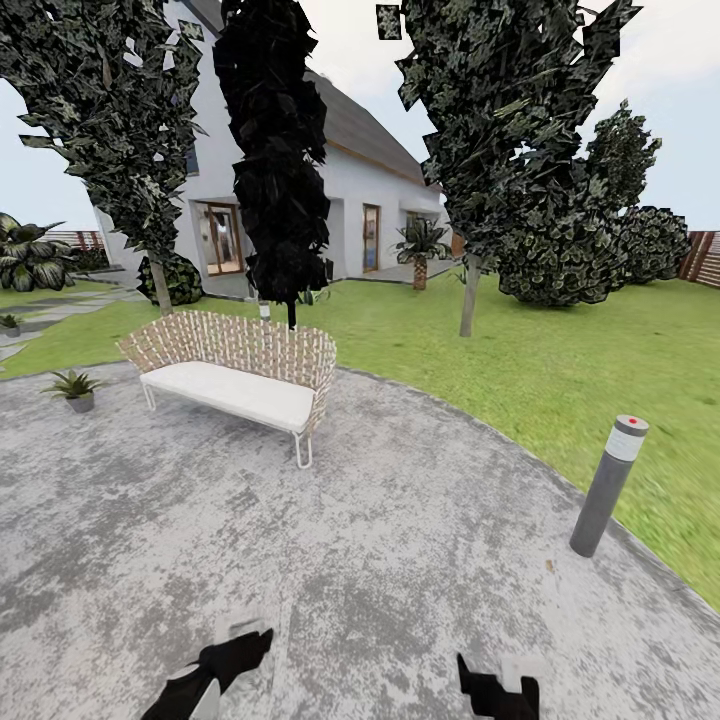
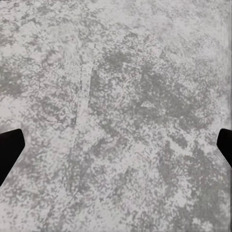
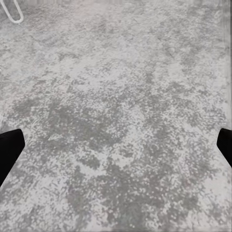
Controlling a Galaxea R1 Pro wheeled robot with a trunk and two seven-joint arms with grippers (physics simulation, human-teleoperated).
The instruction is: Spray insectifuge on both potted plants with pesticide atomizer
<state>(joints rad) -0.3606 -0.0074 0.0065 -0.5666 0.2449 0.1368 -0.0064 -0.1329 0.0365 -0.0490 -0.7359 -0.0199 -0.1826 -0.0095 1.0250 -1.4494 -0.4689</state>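
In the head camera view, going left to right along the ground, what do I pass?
Small potted plant at the paving's edge → wicker bench with a white cushion → thin tree trunk on the lawn → grey bollard.

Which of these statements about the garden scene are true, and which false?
1. A wicker bench with a white cushion stands on the grey paving. True.
2. A small potted plant sits beside the bench. True.
3. The grey bollard lies toppled on the lawn. False: it stands upright at the paving's edge.
4. The left gripper holds a bottle. False: its jaws are open and empty.
5. The house is red brick. False: it is white.
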